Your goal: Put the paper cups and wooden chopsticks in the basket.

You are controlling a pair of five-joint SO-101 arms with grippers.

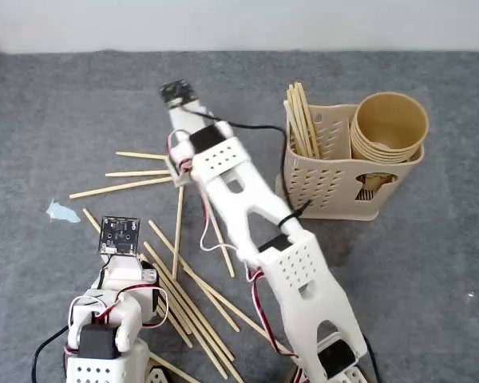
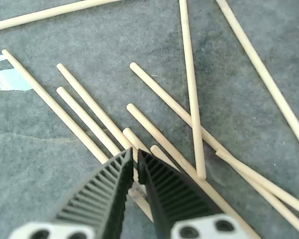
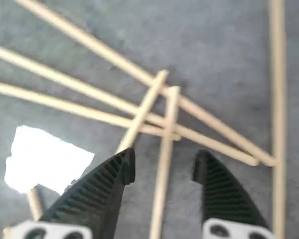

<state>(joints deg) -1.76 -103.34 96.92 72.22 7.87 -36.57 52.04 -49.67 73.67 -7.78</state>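
A beige slotted basket [image 1: 327,187] stands at the back right, holding a stack of paper cups [image 1: 387,128] and several upright wooden chopsticks [image 1: 301,120]. Several more chopsticks [image 1: 184,295] lie scattered on the grey mat. My right gripper [image 3: 162,164] is open just above the mat, its jaws astride one chopstick [image 3: 164,134] that crosses others. In the high view it sits at the far end of the long white arm [image 1: 178,169]. My left gripper [image 2: 134,155] hangs low over the near pile, shut on nothing.
A blue scrap [image 1: 61,211] lies on the mat at the left. It looks white in the right wrist view. The right arm [image 1: 255,215] stretches diagonally across the middle, with its cable near the basket's left wall.
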